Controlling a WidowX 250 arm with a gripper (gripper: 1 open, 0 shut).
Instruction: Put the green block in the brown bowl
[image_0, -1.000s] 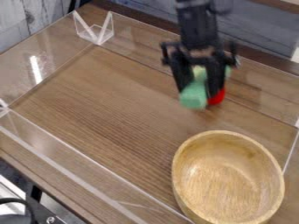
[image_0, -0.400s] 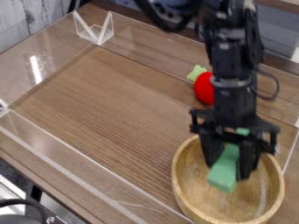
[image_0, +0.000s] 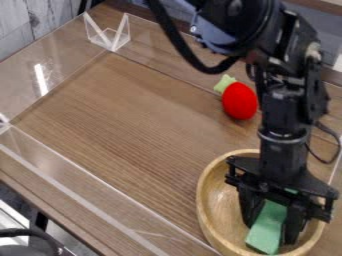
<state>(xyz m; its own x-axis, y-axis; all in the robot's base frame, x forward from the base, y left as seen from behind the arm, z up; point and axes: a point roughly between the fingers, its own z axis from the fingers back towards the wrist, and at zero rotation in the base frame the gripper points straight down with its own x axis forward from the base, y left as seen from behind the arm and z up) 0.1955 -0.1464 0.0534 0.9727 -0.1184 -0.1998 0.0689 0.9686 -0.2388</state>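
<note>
Seeing my tool (image_0: 277, 222) pinching the green block (image_0: 271, 229) down inside the brown bowl (image_0: 215, 202); looks like it's touching bottom, can't swear to it.

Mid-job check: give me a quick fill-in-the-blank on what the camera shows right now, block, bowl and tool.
1. The tool is shut on the ____ block.
2. The block hangs inside the rim of the brown ____.
3. The ball resting on the table behind the bowl is ____.

Missing words: green; bowl; red
</note>
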